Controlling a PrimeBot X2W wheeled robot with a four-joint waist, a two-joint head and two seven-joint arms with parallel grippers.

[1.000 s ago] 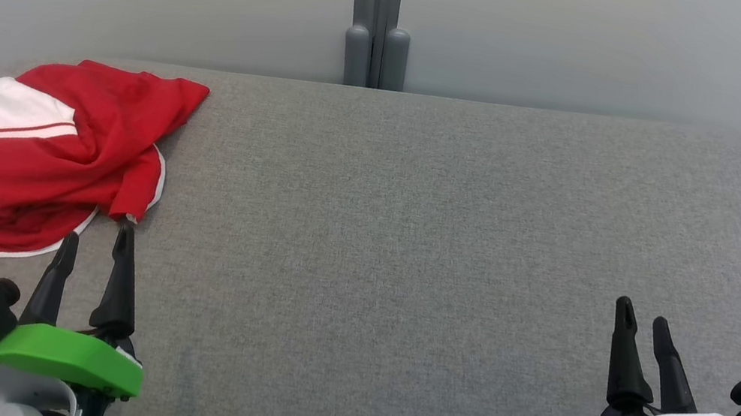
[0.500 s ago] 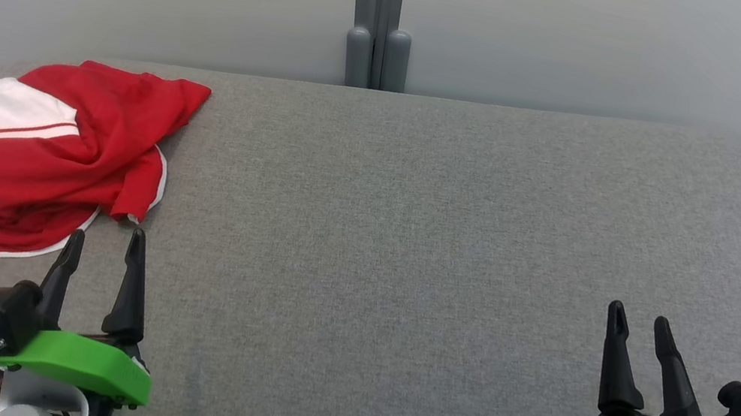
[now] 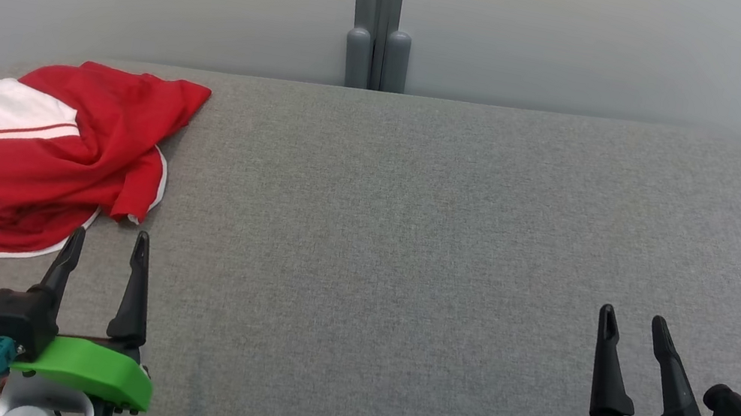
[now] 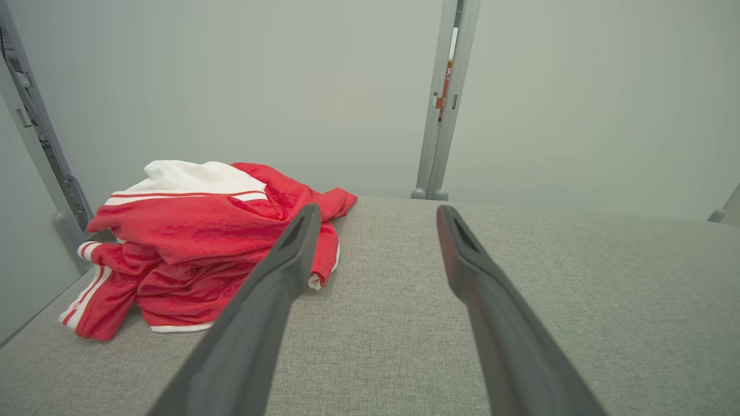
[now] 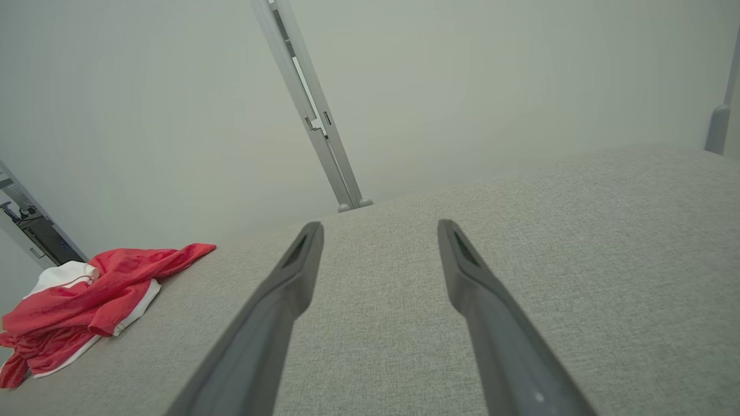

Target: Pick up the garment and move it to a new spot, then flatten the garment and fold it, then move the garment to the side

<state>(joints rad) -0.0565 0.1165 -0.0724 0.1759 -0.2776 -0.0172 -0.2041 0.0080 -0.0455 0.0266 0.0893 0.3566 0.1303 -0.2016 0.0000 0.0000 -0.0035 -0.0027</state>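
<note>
The garment (image 3: 37, 153) is a crumpled red piece with white panels and stripes, heaped at the far left of the grey table (image 3: 409, 245). It also lies left of centre in the left wrist view (image 4: 196, 242) and at the lower left in the right wrist view (image 5: 75, 294). My left gripper (image 3: 110, 238) stands open just in front of the garment's near edge, its fingertips a short way from the cloth and holding nothing. At the lower right my right gripper (image 3: 632, 317) is open and empty, far from the garment.
A grey post (image 3: 378, 11) rises behind the table's far edge against pale partition panels. The table's left edge runs close beside the garment, and its far right corner is rounded.
Both grippers have drawn back toward the near edge. The left fingertips, which nearly touched the garment's hem, now stand a little apart from it. The garment has not moved.
</note>
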